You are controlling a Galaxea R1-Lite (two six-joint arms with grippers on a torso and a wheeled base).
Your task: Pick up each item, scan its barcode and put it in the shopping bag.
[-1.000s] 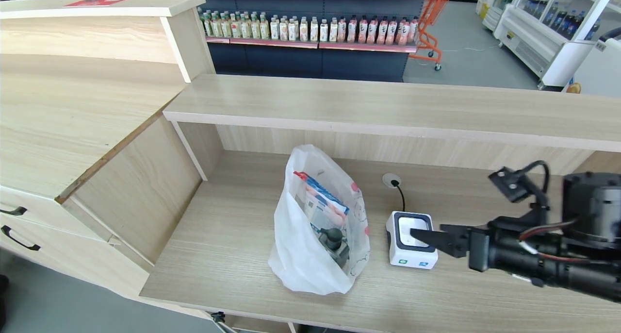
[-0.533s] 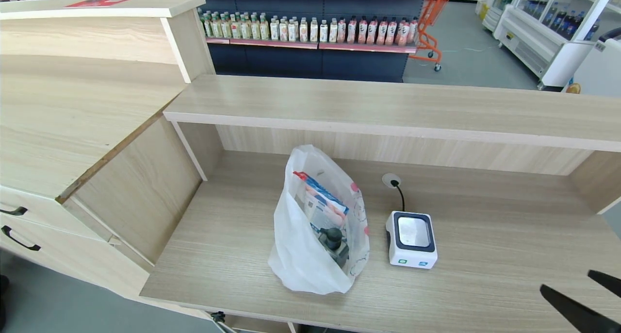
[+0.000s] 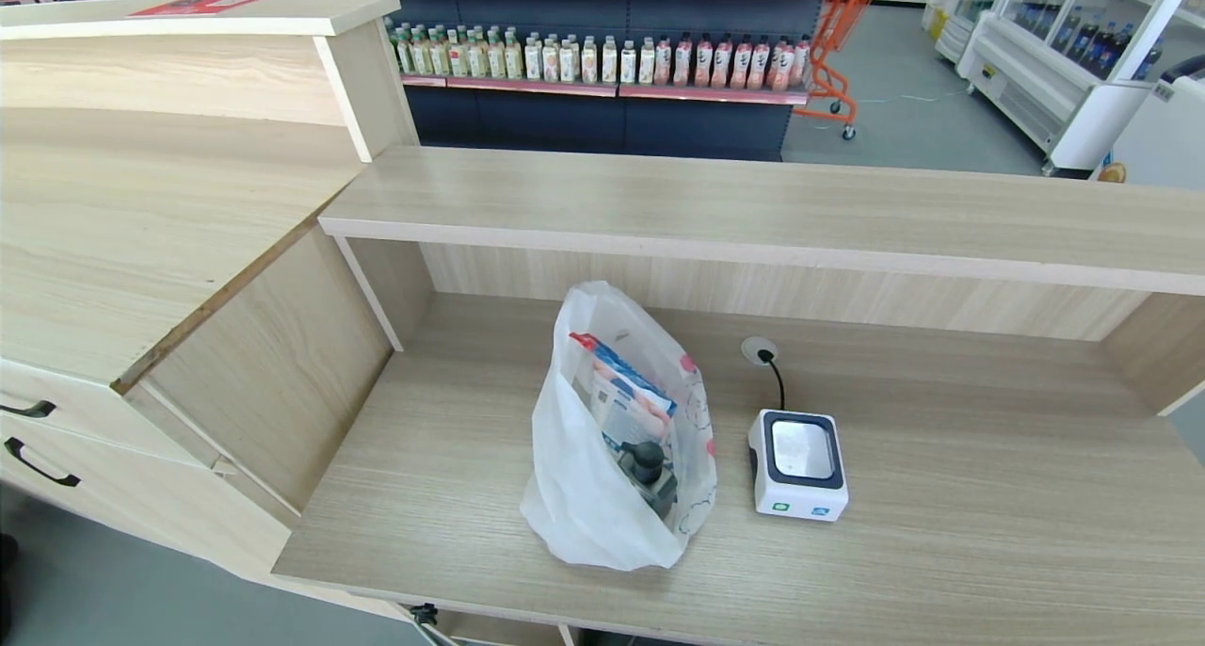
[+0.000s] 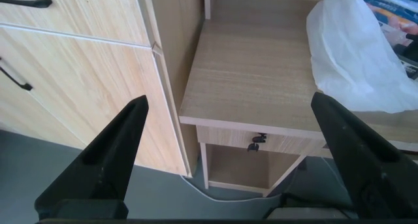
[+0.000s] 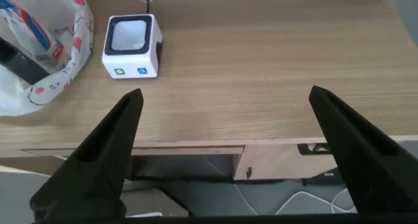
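Note:
A white plastic shopping bag (image 3: pixel 602 495) stands open on the wooden counter (image 3: pixel 941 552), holding a blue-and-red packet (image 3: pixel 623 392) and a dark pump bottle (image 3: pixel 648 472). To its right sits a white barcode scanner (image 3: pixel 798 464) with a dark glass top, its black cable running to a hole in the counter. My left gripper (image 4: pixel 228 152) is open, held off the counter's near left corner, with the bag (image 4: pixel 356 61) off to one side. My right gripper (image 5: pixel 225 149) is open with nothing in it, back from the counter's front edge; the scanner (image 5: pixel 132 46) and the bag (image 5: pixel 46 61) lie beyond it.
A raised ledge (image 3: pixel 753 213) runs along the back of the counter, and a taller cabinet with drawers (image 3: pixel 94 279) closes off the left. Store shelves of bottles (image 3: pixel 602 57), an orange cart (image 3: pixel 838 53) and drink coolers (image 3: pixel 1073 53) stand far behind.
My right arm, which stretched over the scanner a second ago, drew back toward the near right and has left the head view. The bag and scanner have not moved.

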